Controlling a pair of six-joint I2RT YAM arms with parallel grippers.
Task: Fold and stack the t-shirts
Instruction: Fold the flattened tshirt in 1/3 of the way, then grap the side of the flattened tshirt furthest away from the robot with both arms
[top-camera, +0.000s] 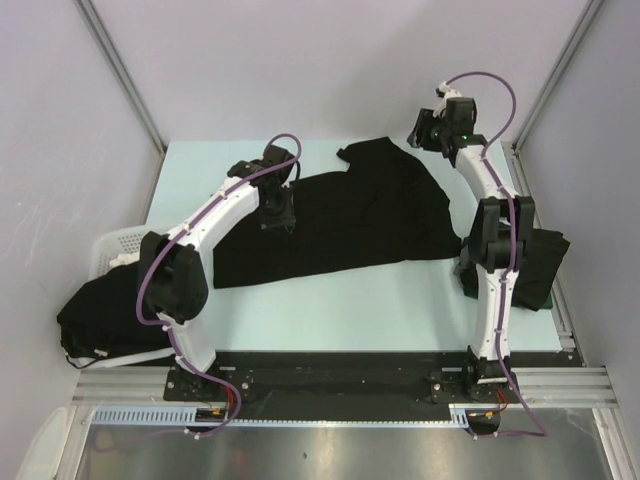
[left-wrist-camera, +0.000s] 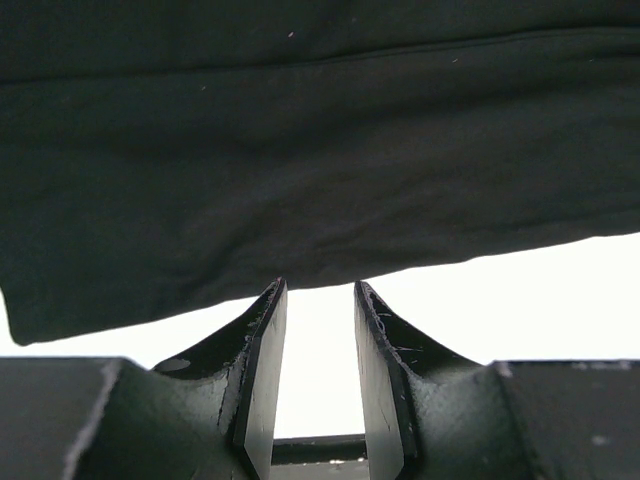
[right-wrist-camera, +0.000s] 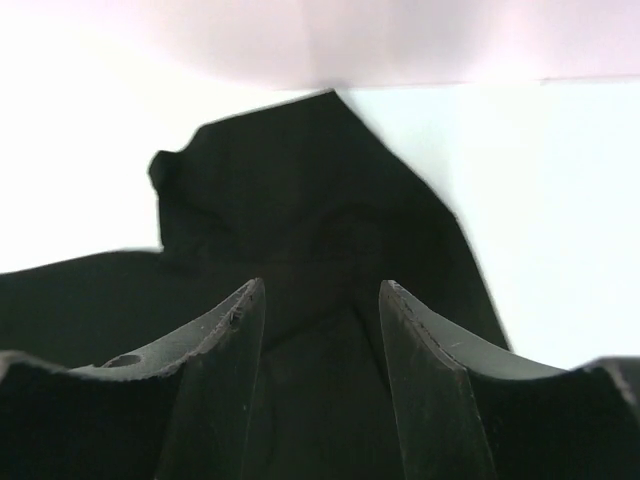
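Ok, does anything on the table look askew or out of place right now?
Yes. The black t-shirt on the table lies crooked, though mostly flat. More black cloth spills over the white basket's rim.

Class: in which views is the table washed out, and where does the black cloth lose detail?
Top external: even light, sharp, table pale blue. Left wrist: table blown out white, t-shirt shows creases. Right wrist: table overexposed too, t-shirt nearly featureless, pincer fingers blurred.
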